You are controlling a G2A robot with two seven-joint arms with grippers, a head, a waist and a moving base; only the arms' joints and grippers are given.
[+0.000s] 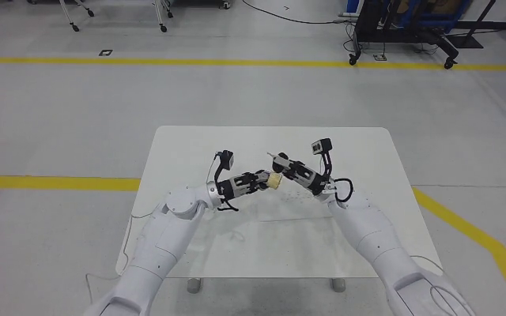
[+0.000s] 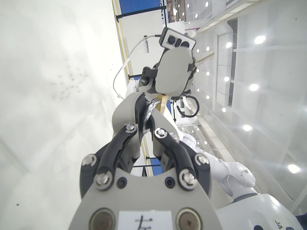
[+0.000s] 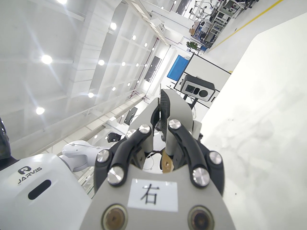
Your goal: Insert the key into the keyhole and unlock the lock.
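Note:
Both arms meet above the middle of the white table [image 1: 198,150]. My left gripper [image 1: 265,181] [image 2: 149,102] is shut on the padlock [image 1: 273,181], its silver shackle [image 2: 149,112] clamped between the fingers and the brass body [image 2: 163,102] poking out past the tips. My right gripper [image 1: 279,163] [image 3: 162,98] is shut on the key [image 3: 159,94], whose thin blade sticks out beyond the fingertips. From the left wrist view the right gripper [image 2: 195,64] hangs just beyond the lock, with the key [image 2: 203,58] pointing away from it. Key and lock are apart.
The table's far edge [image 1: 269,128] and rounded corners lie around the arms. Yellow floor lines [image 1: 71,182] run past the table. Wheeled racks [image 1: 403,35] stand far off at the back of the room.

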